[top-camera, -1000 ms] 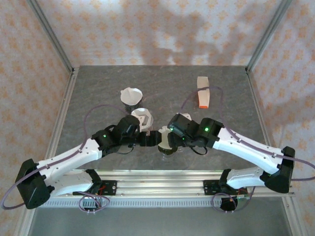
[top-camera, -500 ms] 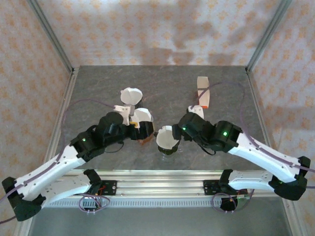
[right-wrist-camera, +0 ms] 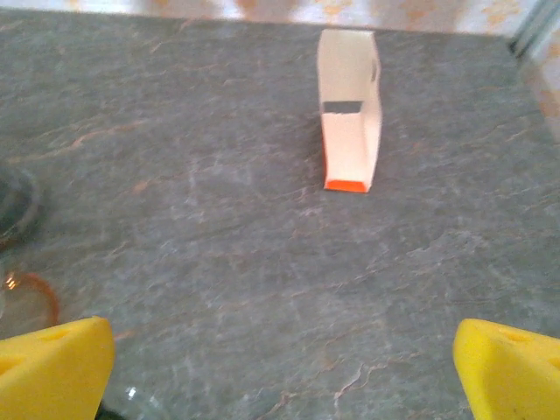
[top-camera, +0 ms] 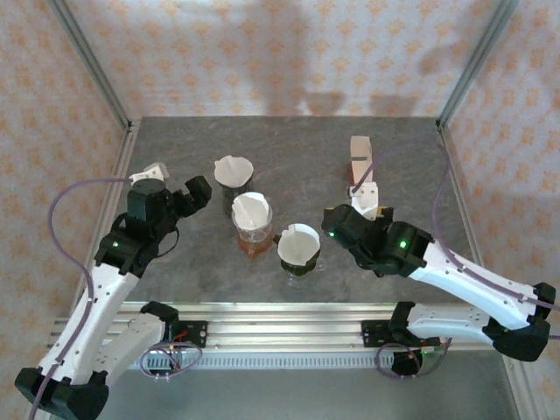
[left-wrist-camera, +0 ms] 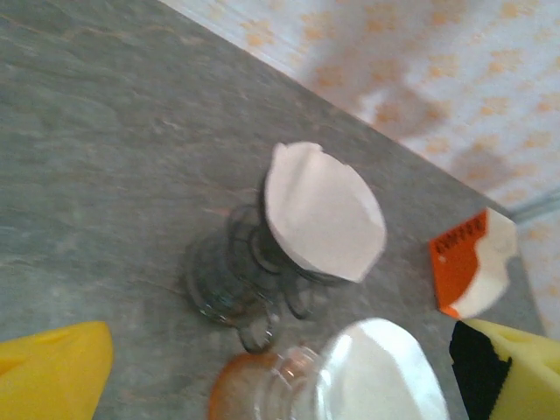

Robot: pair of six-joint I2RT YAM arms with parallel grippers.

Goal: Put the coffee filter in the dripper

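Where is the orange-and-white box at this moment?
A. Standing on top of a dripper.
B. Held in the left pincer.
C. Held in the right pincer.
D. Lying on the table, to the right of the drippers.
D: the top view shows the orange-and-white box lying on the table, to the right of the far dripper.

The bench [top-camera: 420, 188] is a grey, stone-patterned surface. Three vessels stand on it in a diagonal row near the centre: a smoky dripper [left-wrist-camera: 229, 278] farthest, an orange-based glass [top-camera: 254, 242] in the middle, and a dark dripper [top-camera: 299, 266] nearest. An orange-and-white box [top-camera: 360, 164] lies at far right.
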